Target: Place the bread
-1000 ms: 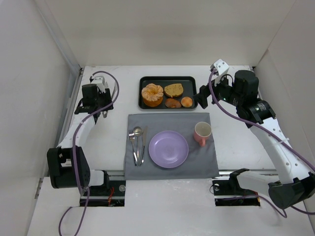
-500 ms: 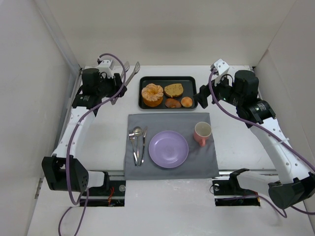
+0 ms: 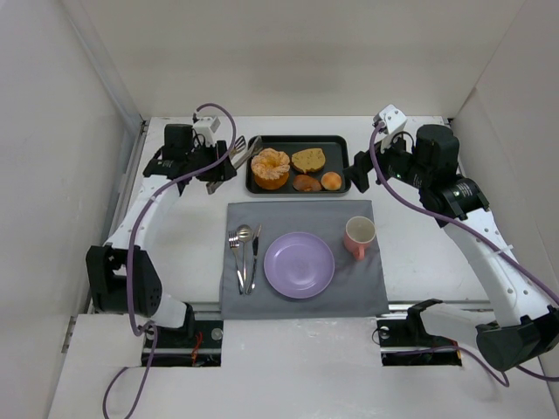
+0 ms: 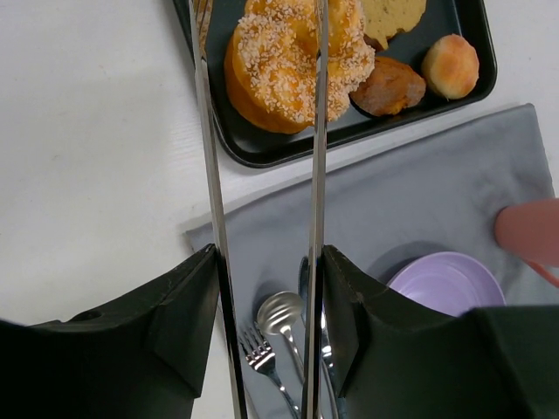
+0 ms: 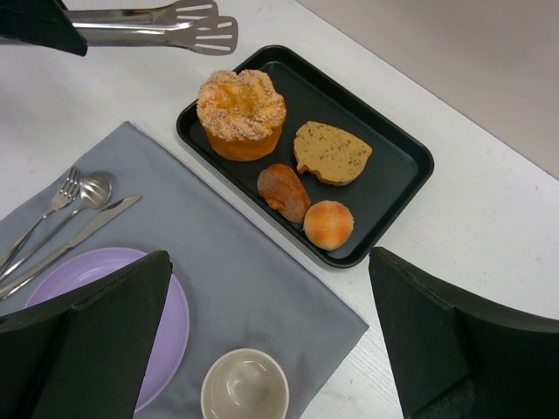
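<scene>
White walls close in a white tabletop (image 3: pixel 419 188) seen from above. A gray cloth (image 3: pixel 301 214) lies at the near middle, carrying cutlery (image 3: pixel 244 257) on its left, a purple plate (image 3: pixel 300 264) at its center and a pink cup (image 3: pixel 359 236) on its right. Just beyond the cloth's far edge sits a black tray (image 3: pixel 297 140). The bread (image 3: pixel 271 168) stands in the tray's left end. My left tool (image 3: pixel 218 164) is clamped on metal tongs (image 3: pixel 234 150), whose ends reach toward the tray's left rim. My right tool (image 3: pixel 358 172) hangs just beside the tray's right end.

From my left wrist, the left tool (image 4: pixel 266 262) grips the tongs (image 4: pixel 316 175) with one black finger (image 4: pixel 188 305) outside each blade. The two blades stand apart. The right blade crosses in front of the bread (image 4: pixel 284 74); the left blade passes over the tray's (image 4: pixel 253 153) left rim. The blade tips run out of view, so I cannot tell whether they touch anything.

From my right wrist, the right tool (image 5: pixel 275 340) has its fingers (image 5: pixel 96 340) spread wide. The bread (image 5: pixel 241 109) sits upright in the tray's (image 5: pixel 410 157) left end, with a flat brown slice (image 5: pixel 332 153) to its right, and a small dark pastry (image 5: pixel 283 192) and a round bun (image 5: pixel 328 224) on the tray's near side. The tongs' (image 5: pixel 196 24) slotted tips hover near the tray's far left corner, clear of the bread.
</scene>
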